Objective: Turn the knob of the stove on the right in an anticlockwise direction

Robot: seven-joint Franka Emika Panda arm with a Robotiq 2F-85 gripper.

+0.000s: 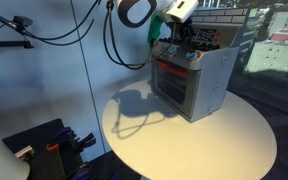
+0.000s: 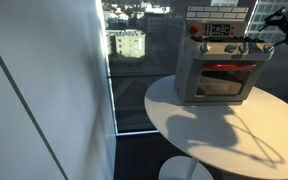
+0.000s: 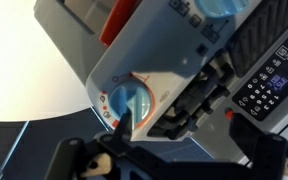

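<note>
Wrist view — blue knob [image 3: 127, 100] of the stove [image 3: 169, 45] just above spread end effector [image 3: 179, 152] — fingertip [image 3: 123, 127] beside it.

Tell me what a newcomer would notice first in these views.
The grey toy stove with its red-handled door stands on a round white table. The gripper hangs at the stove's top, and in the wrist view a blue knob fills the centre, close ahead of it.
</note>
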